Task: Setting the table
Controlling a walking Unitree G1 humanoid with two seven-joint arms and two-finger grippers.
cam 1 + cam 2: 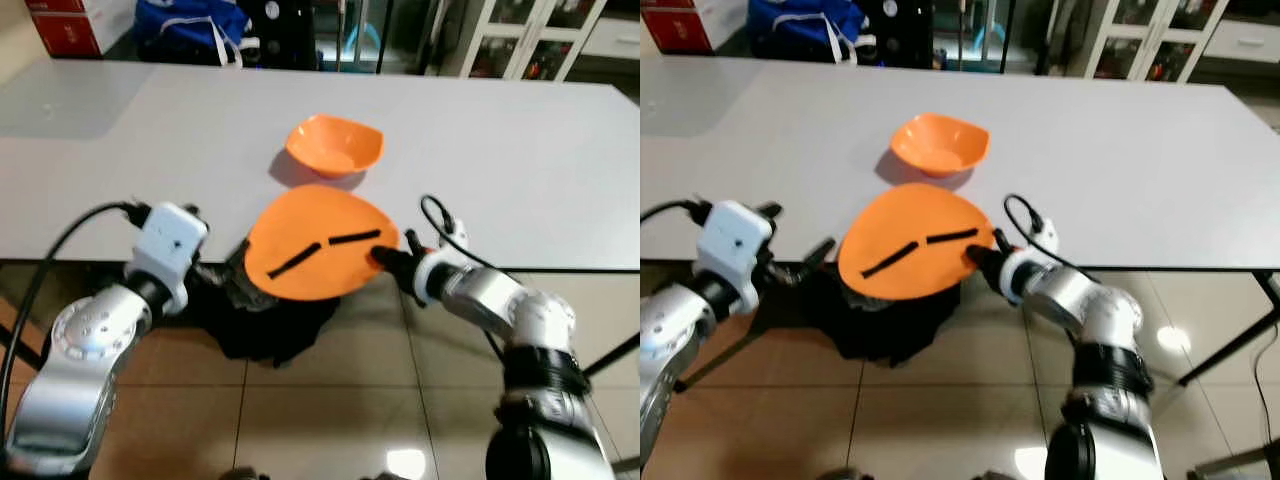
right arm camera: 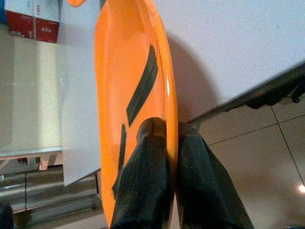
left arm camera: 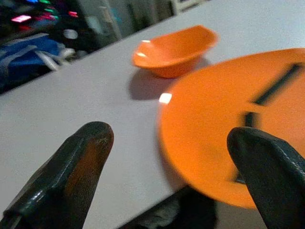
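orange plate [image 1: 320, 242] held at the near edge of the white table [image 1: 520, 160], partly over the tabletop and partly hanging past it above the tiled floor [image 1: 330, 400]. face of the plate turned up and tipped slightly toward the camera, two black strips on it lying end to end along a line from about 8 o'clock to 2 o'clock; plate slightly oval, long axis running roughly 9 to 3 o'clock across the head views. right gripper [image 1: 385, 258] clamped on the plate's rim at its 3 o'clock side, one finger [image 2: 145, 181] on the upper face and the other beneath, rim squeezed between them in the right wrist view. left gripper [image 3: 174, 157] near the plate's 9 o'clock side, fingers [image 3: 71, 167] spread wide apart and touching nothing, plate edge lying between and beyond them. orange bowl [image 1: 335, 145] upright on the table at 12 o'clock from the plate, close to it but apart, casting a shadow toward the plate. dark bag [image 1: 265, 325] on the floor under the plate. blue bag [image 1: 190, 25] and red box [image 1: 75, 25] beyond the table's far edge at about 10 o'clock.
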